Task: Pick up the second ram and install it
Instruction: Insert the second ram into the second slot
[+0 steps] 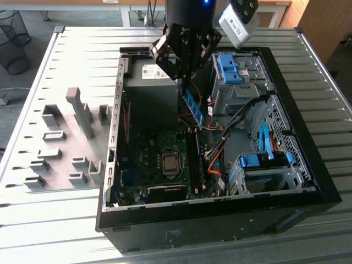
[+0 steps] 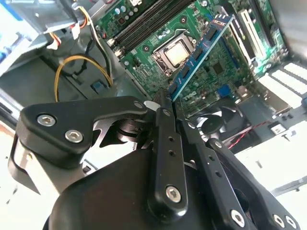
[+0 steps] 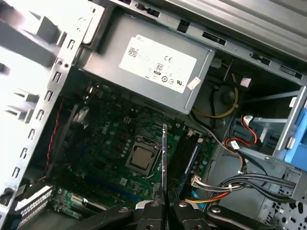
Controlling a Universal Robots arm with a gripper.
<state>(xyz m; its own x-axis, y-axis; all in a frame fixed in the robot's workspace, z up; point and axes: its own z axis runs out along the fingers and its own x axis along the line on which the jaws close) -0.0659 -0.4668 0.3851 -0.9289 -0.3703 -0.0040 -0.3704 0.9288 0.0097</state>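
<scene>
**SECOND RAM HELD ABOVE BOARD, NOT SEATED: MISALIGNMENT RISK**

The second ram (image 1: 193,107), a thin, narrow blue-green circuit-board stick with small dark chips, hangs above the green motherboard (image 1: 140,159) inside the open black metal computer case (image 1: 318,159). It is clear of the long black memory slots (image 1: 194,159). The black multi-link gripper (image 1: 184,82) is clamped on one end of the stick, and the rest projects free, slanted in the exterior view. In the first wrist view the stick (image 3: 164,158) shows edge-on, its line falling between the square silver processor socket (image 3: 141,158) and the slots (image 3: 184,155). One slot appears to carry a blue-edged stick, but this cannot be confirmed.

Hazards, by judgement:
- The end grip may let the stick pivot under pressing load.
- A slanted approach could jam a corner or miss the slot key.
- The orange and yellow cables (image 1: 217,159) lie just beside the slots and could snag.
</scene>
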